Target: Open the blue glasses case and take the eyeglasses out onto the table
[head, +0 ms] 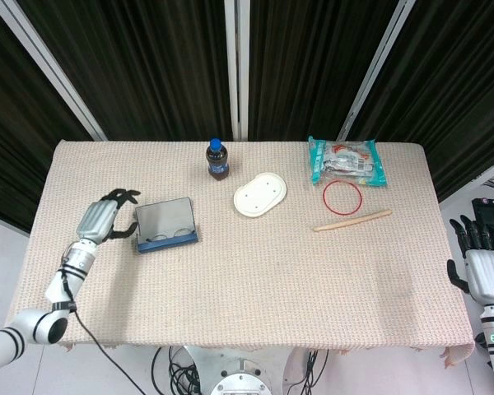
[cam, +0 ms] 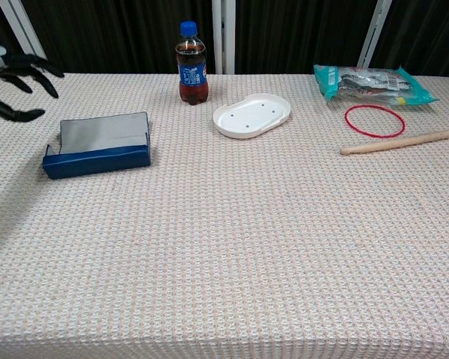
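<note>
Just right of the left hand (head: 101,220): blue case (head: 165,226), lid up, glasses (head: 171,238) lying inside; hand spread, holding nothing, apart from it. Right hand (head: 483,266): off the table edge, fingers apart.

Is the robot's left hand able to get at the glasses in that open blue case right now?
Probably yes. The blue case lies with its lid up, the eyeglasses exposed inside, and the left hand hovers open just beside it with nothing between them.
</note>
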### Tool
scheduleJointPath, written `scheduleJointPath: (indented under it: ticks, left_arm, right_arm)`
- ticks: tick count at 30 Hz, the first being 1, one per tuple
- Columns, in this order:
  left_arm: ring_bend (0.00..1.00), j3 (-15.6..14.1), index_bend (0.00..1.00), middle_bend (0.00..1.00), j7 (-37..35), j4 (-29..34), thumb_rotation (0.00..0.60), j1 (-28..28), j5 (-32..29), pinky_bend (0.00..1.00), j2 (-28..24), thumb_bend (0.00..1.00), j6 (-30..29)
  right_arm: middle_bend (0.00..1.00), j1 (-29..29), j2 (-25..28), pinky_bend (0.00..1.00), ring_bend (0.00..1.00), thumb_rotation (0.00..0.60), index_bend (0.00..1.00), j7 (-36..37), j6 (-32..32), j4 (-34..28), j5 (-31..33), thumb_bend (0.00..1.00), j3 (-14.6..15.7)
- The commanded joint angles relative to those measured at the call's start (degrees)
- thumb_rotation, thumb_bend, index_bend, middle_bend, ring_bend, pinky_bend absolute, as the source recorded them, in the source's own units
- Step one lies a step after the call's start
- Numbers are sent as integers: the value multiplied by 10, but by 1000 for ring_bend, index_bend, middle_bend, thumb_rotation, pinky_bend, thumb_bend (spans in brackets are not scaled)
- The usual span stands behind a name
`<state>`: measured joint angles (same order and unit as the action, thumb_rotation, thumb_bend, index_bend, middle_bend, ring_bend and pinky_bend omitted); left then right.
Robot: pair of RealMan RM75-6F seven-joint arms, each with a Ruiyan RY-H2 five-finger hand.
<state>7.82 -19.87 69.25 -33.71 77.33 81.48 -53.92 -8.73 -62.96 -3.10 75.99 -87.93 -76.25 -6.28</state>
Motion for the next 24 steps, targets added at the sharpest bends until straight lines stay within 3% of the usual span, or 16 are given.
scheduleJointPath:
  ticks: [1,7,15,24]
  left_arm:
    - [106,-40,178,273,-18,33,600,22,43,212,-30,374,-4]
    - [99,-67,172,271,-37,36,600,26,78,205,-35,373,-10]
    - [88,-68,166,265,-46,16,600,26,76,204,-23,374,-14]
    - [73,-69,163,265,-15,37,600,14,69,203,-27,375,7]
  right_arm:
    - [0,1,3,0,0,600,0,1,5,-3,-2,463,-2]
    - [0,1,10,0,0,600,0,-4,14,-14,-1,463,-8]
    - [0,2,15,0,0,600,0,-6,17,-23,-1,463,-9]
    - [0,-1,21,0,0,600,0,-2,13,-27,-3,463,-10]
